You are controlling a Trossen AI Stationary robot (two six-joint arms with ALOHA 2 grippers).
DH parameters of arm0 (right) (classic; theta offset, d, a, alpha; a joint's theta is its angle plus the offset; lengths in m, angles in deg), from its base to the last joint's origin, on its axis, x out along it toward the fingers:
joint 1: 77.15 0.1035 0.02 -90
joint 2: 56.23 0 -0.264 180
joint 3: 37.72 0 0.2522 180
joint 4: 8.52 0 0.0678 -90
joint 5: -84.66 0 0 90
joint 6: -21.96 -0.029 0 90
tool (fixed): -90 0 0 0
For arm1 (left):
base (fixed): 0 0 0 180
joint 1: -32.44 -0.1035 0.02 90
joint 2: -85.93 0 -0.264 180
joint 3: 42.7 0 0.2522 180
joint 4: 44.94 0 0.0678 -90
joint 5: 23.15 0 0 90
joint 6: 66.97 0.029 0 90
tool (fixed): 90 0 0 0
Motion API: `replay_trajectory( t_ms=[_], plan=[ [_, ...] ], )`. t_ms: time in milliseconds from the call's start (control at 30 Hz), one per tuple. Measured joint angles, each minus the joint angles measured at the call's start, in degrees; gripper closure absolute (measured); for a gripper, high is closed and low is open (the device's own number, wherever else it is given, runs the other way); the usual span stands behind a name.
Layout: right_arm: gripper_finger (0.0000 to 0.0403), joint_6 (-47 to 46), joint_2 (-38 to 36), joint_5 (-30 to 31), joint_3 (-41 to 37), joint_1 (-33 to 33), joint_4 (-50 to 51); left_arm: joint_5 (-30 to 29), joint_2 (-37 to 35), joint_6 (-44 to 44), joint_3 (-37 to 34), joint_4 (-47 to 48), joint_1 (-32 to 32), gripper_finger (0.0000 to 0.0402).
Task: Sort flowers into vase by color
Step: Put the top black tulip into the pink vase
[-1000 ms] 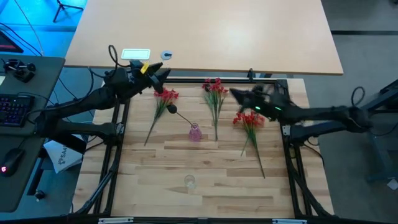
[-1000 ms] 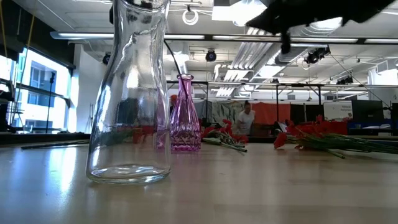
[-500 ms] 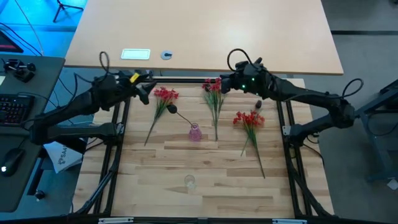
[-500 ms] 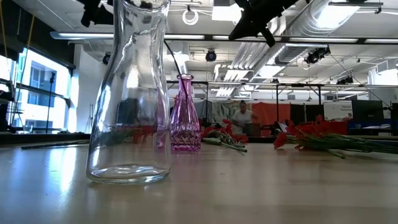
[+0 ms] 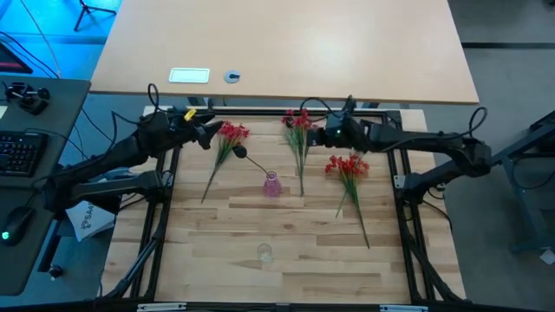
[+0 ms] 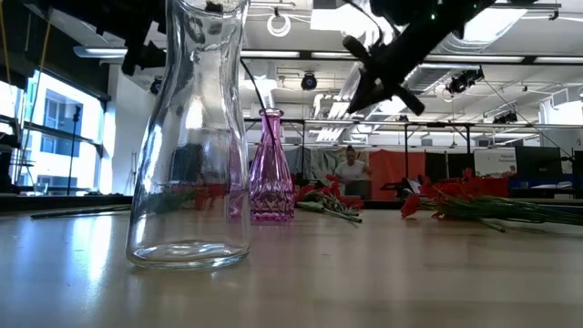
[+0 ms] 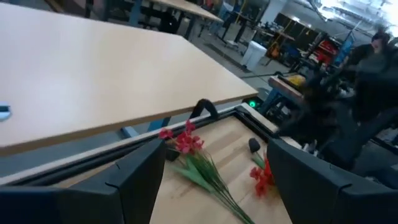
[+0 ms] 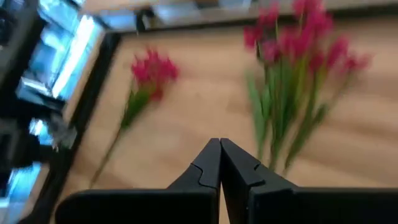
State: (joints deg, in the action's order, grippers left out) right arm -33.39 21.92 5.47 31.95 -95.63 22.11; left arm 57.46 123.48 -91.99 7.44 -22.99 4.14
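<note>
High view first: the flowers lie in three red bunches on the wooden surface (image 5: 286, 260) — the left bunch (image 5: 231, 133), the middle bunch (image 5: 299, 123) and the right bunch (image 5: 348, 165) — no red one in a vase yet. One dark-headed stem (image 5: 239, 152) stands in the pink vase, leaning toward the left bunch; the clear vase (image 5: 264, 253) stands well apart, toward the near edge.

Over the last second my right pincer (image 5: 317, 136) has come down by the middle bunch, where it now hovers just beside the blossoms, fingers pressed together and holding nothing. I judge I am settling on that bunch, but I must open before I can grasp. My left pincer (image 5: 210, 135) has pulled back slightly and waits by the left bunch, spread wide and empty.

Nothing blocks the stems; the surface's dark frame rail (image 5: 260, 109) runs close behind the blossoms, which may crowd my approach.
</note>
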Motion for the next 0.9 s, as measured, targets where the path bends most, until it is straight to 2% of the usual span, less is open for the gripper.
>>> replay_trajectory(
  t_ms=[100,167,400,500,733,900],
  plan=[
    [0.0403,2.3,2.4,-8.7,-1.1,-1.8,-1.9,-0.3,-0.1,-0.4,0.1,-3.0,-1.4,0.0131],
    [0.0403,5.7,4.7,-11.8,-0.1,-2.7,-0.9,-0.3,-0.1,-0.4,0.1,-4.8,-2.1,0.0131],
    [0.0382,15.3,15.5,-13.6,9.6,-1.7,2.0,-0.2,-0.1,-3.4,0.1,-8.1,-3.3,0.0131],
    [0.0351,18.1,19.7,-14.7,12.5,-1.5,4.3,-0.2,-0.1,-3.5,0.1,-8.2,-3.3,0.0131],
    [0.0247,18.9,27.5,-15.4,17.8,-2.8,9.9,-0.1,-0.1,-4.4,0.1,-8.1,-3.3,0.0131],
    [0.0223,19.8,33.5,-12.5,24.1,-2.9,14.9,0.3,-0.1,-4.9,0.1,-8.1,-3.2,0.0131]
  ],
)
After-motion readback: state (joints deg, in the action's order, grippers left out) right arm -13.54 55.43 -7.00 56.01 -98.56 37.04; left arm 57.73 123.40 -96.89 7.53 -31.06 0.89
